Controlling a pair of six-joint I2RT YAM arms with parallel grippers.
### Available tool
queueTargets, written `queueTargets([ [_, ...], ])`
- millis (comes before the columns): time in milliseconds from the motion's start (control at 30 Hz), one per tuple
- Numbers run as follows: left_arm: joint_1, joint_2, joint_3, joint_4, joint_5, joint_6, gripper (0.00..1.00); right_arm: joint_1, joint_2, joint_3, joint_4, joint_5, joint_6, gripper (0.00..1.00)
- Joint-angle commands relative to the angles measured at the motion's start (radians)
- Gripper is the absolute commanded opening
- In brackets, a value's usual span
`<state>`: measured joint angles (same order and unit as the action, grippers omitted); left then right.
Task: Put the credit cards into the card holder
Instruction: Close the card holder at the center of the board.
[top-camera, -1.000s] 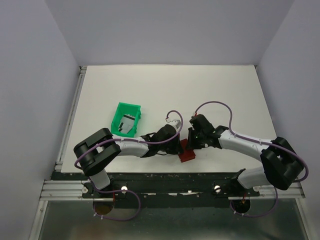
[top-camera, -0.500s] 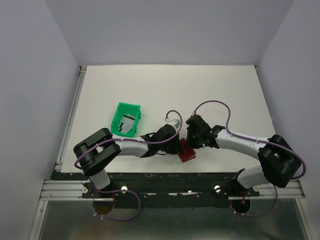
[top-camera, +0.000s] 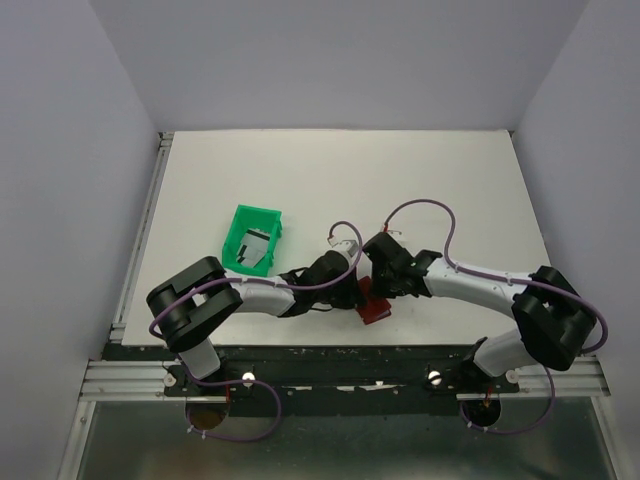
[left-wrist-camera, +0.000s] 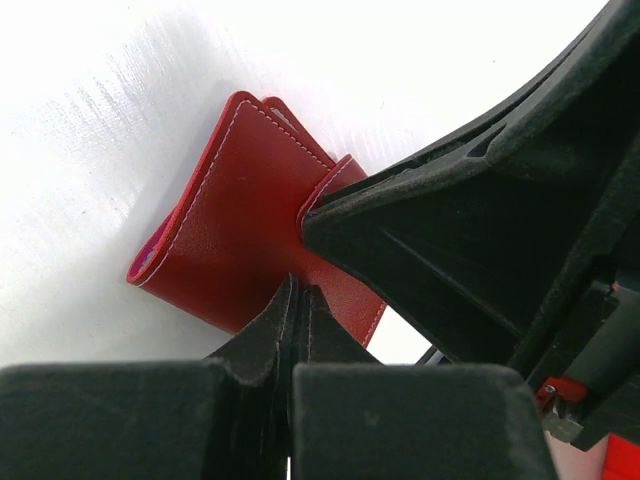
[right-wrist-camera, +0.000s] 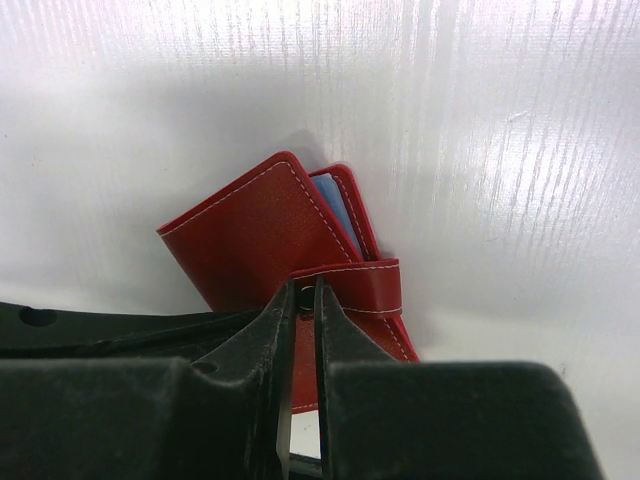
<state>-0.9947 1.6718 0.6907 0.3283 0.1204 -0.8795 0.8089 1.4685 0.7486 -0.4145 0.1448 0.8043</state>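
**Both Grippers Met at the Card Holder**

From the top external camera, the card holder lay on the white table, directly under the point where the two grippers converged. The left gripper reached it from one side and the right gripper from the other, and the two were almost touching. How far either pair of fingers was spread could not be told from this height. The credit cards sat in a green tray, well apart from both grippers on the left gripper's outer side.

In the left wrist view, the card holder lay just beyond the fingertips, its red cover partly folded. The left gripper had its fingers pressed together, with the tips on the holder's nearest edge. Whether any leather was caught between them could not be told. A right finger came in from the side and met a curled-up flap of the holder.

In the right wrist view, the card holder lay just ahead of the fingertips, with pale blue showing between its covers. The right gripper had its fingers drawn nearly together, pinching a red flap of the holder, and red leather showed in the thin slit between them.
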Motion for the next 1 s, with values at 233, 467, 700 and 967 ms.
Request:
queueTargets([
  [233, -0.015, 0.039, -0.056, 0.017, 0.025, -0.018, 0.0, 0.05, 0.171, -0.068, -0.201, 0.01, 0.044, 0.11],
  [467, -0.015, 0.042, -0.056, 0.025, 0.028, -0.016, 0.0, 0.085, 0.205, -0.066, -0.213, -0.008, 0.073, 0.0],
  [700, -0.013, 0.054, -0.075, 0.066, 0.03, -0.033, 0.0, 0.108, 0.249, -0.095, -0.181, -0.056, 0.099, 0.0],
  [967, -0.013, 0.052, -0.095, 0.097, 0.025, -0.045, 0.0, 0.128, 0.341, -0.144, -0.05, -0.116, 0.128, 0.0],
])
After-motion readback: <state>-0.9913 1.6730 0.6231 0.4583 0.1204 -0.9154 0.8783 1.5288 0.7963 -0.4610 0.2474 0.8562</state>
